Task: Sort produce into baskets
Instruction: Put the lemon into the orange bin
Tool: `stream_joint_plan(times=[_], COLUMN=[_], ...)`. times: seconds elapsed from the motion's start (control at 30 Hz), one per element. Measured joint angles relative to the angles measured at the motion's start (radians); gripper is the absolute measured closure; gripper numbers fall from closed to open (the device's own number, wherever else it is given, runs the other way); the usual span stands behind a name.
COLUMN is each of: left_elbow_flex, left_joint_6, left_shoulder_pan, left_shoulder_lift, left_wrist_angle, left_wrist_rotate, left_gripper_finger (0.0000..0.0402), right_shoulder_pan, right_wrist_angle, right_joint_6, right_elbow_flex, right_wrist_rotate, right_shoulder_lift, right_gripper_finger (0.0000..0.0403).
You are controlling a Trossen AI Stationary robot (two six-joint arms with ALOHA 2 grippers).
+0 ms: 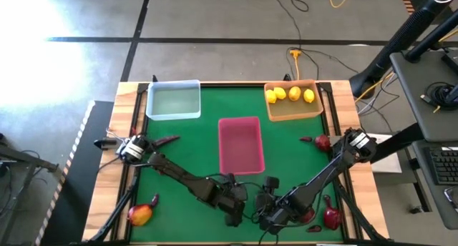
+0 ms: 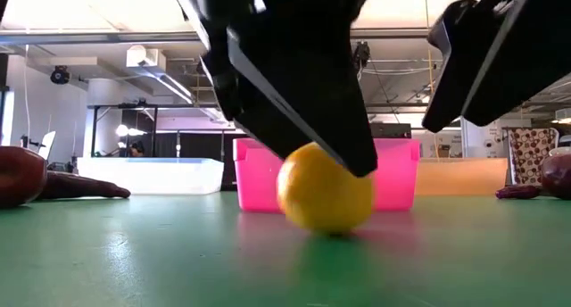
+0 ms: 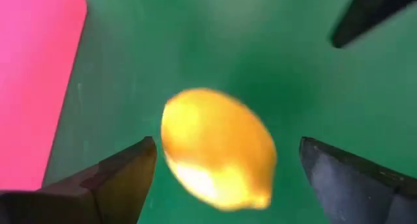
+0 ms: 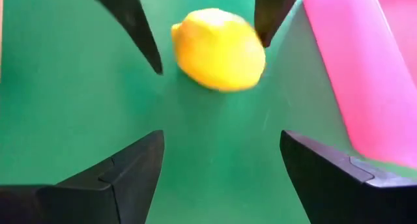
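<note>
A yellow lemon (image 3: 218,149) lies on the green table near its front middle, just in front of the pink basket (image 1: 240,144). My left gripper (image 3: 228,142) is open and slants down over the lemon, one finger on either side of it. My right gripper (image 4: 221,136) is open a little to the right of the lemon (image 4: 218,48), pointing at it with nothing between its fingers. In the low view the lemon (image 2: 326,191) rests on the table under the left gripper's dark fingers. My left gripper has the lemon between its open fingers, coming slanting from above. One fingertip (image 3: 146,152) stands right at the lemon's side, but I cannot tell whether it touches. The other finger (image 3: 339,172) is clear of it. The lemon sits on the table.
The tan-orange basket (image 1: 295,116) at the far right holds several lemons. The pale blue basket (image 1: 173,101) stands at the far left. Red fruits lie at the right (image 1: 322,141) and front right (image 1: 331,217), a red-yellow one (image 1: 142,215) at the front left, and a maroon piece (image 1: 166,140) at the left.
</note>
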Motion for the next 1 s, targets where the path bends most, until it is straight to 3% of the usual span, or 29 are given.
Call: stream_joint_plan(times=[0.4, 0.67, 0.9, 1.0], left_elbow_flex=[0.008, 0.008, 0.001, -0.039], left_joint_6=[-0.003, -0.047, -0.182, -0.242], left_shoulder_pan=[-0.026, -0.044, -0.115, -0.151], left_shoulder_lift=[-0.087, -0.114, -0.143, -0.173], left_wrist_angle=[-0.008, -0.061, -0.395, -0.428], left_wrist_rotate=[-0.007, -0.061, -0.185, -0.188], left_gripper_finger=[0.0043, 0.0043, 0.0043, 0.0043], right_shoulder_pan=[0.004, -0.009, -0.063, -0.095], right_wrist_angle=[0.016, 0.086, 0.239, 0.258], right_joint_6=[-0.216, -0.331, -0.416, -0.439], right_elbow_flex=[0.036, 0.05, 0.049, 0.048], right_wrist_rotate=[0.008, 0.008, 0.003, -0.039], right_shoulder_lift=[0.0, 0.004, 0.048, 0.089], right_gripper_finger=[0.0102, 0.0056, 0.0035, 0.0035])
